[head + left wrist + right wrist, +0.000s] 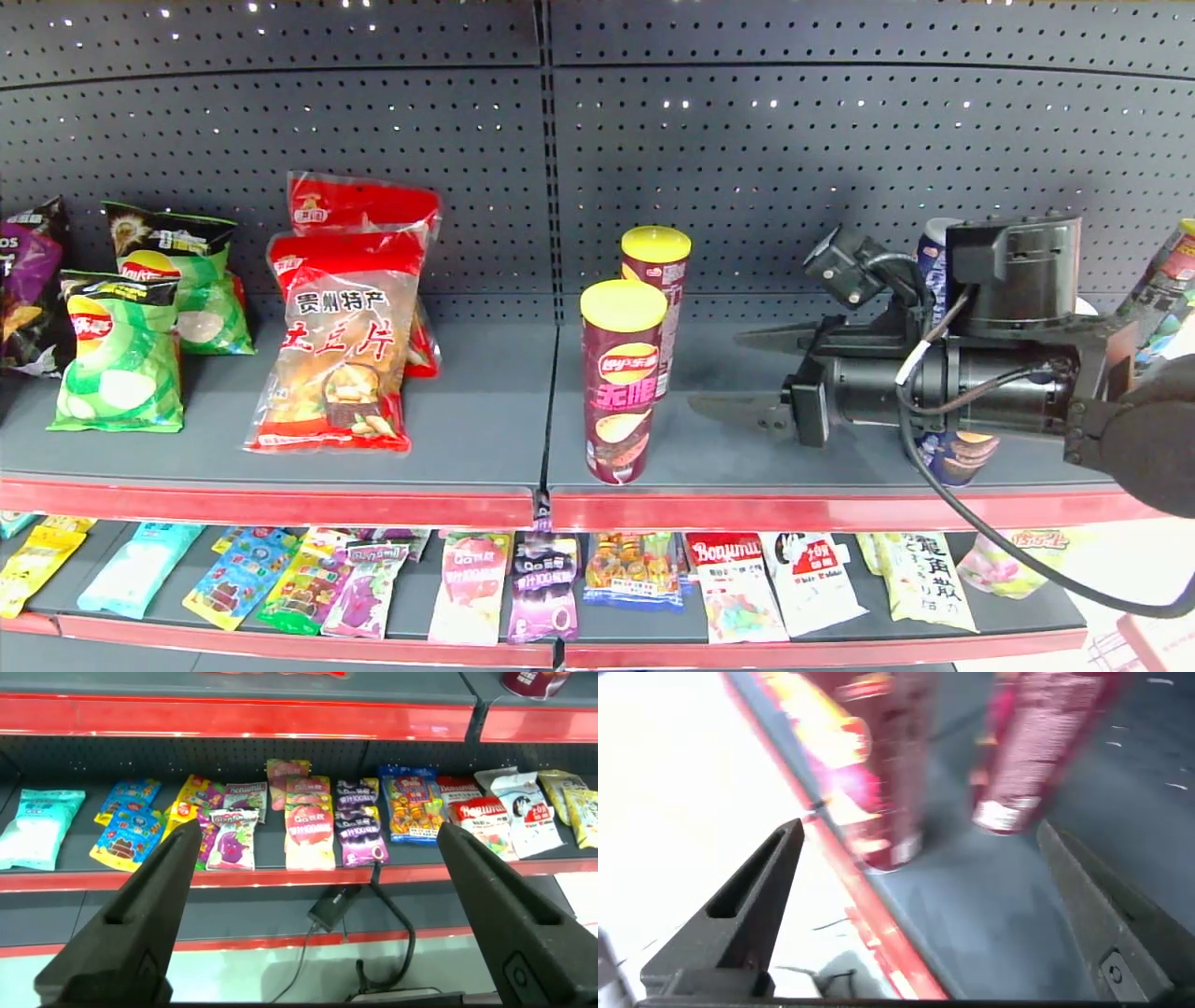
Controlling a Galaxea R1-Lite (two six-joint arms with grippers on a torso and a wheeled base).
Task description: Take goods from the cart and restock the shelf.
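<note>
Two purple chip cans with yellow lids stand upright on the upper shelf (467, 420): the front can (621, 383) near the red front edge, the rear can (656, 280) just behind it. In the right wrist view the front can (878, 765) and rear can (1036, 747) are blurred. My right gripper (747, 373) hovers over the shelf to the right of the cans, open and holding nothing, fingers (747, 905) spread wide. My left gripper (318, 915) is open and holds nothing, facing the lower shelf of candy bags (308, 821).
Red snack bags (341, 336) and green chip bags (121, 350) stand on the upper shelf at the left. More cans (952, 448) sit behind my right arm at the right. The lower shelf (560, 625) holds several flat candy packets. A cable (392, 933) lies on the floor.
</note>
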